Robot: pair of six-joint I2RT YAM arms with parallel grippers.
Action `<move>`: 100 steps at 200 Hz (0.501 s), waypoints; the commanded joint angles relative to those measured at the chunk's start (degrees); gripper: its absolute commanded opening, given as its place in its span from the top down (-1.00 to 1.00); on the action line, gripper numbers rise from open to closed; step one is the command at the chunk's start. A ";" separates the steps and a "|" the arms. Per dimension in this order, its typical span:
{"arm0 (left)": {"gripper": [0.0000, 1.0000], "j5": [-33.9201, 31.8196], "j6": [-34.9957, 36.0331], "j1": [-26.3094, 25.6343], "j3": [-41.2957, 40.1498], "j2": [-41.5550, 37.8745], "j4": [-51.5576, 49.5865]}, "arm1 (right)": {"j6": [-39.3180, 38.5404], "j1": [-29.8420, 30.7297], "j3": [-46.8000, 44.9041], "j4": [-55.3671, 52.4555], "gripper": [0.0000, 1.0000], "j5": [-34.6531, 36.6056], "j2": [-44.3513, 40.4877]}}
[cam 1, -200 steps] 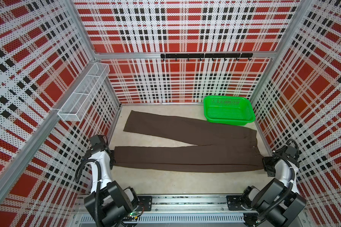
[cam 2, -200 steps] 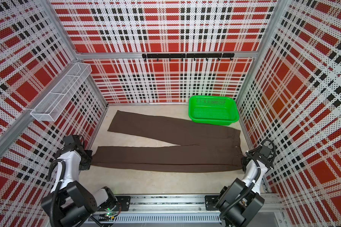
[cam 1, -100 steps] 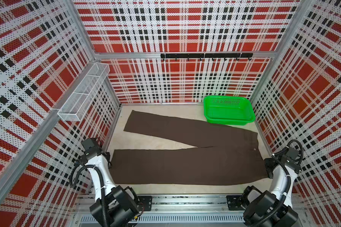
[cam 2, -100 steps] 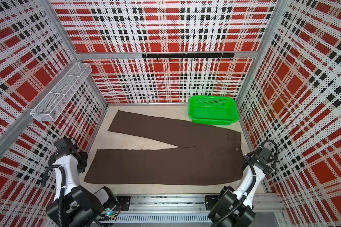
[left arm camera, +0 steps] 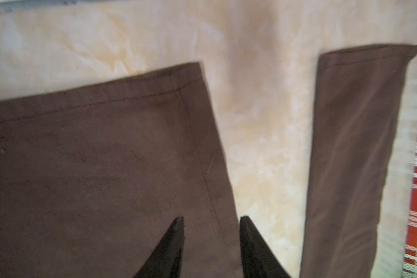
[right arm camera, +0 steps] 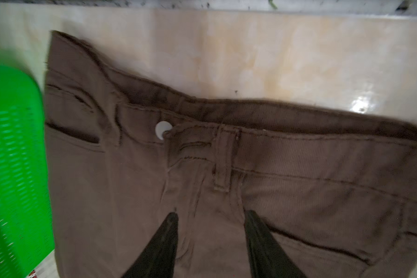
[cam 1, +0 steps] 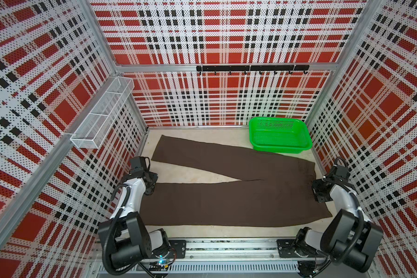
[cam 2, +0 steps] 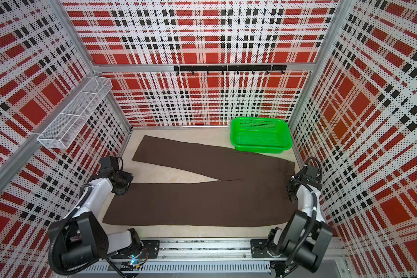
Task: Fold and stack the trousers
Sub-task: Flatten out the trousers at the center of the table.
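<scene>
Across the counter [cam 1: 198, 174], dark brown trousers [cam 1: 226, 202] lie flat, legs splayed, waist at right edge. Left pincer [left arm camera: 211, 219] stands parted over the front leg's cuff end; right pincer [right arm camera: 211, 214] parted below the white waist button [right arm camera: 163, 130].

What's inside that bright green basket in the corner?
Nothing that shows: the green basket looks empty, its mesh floor bare in both top views. Its near wall hides a thin strip of that floor.
</scene>
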 commanded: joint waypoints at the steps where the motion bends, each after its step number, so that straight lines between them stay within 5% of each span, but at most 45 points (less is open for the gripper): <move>1: 0.14 -0.16 -0.85 -0.22 -1.51 1.05 4.08 | 2.49 0.22 -2.16 3.53 0.03 -1.08 1.81; 100: 0.12 -1.13 4.21 8.55 -11.74 7.08 9.79 | -0.47 -8.68 -10.00 1.00 0.00 4.83 0.79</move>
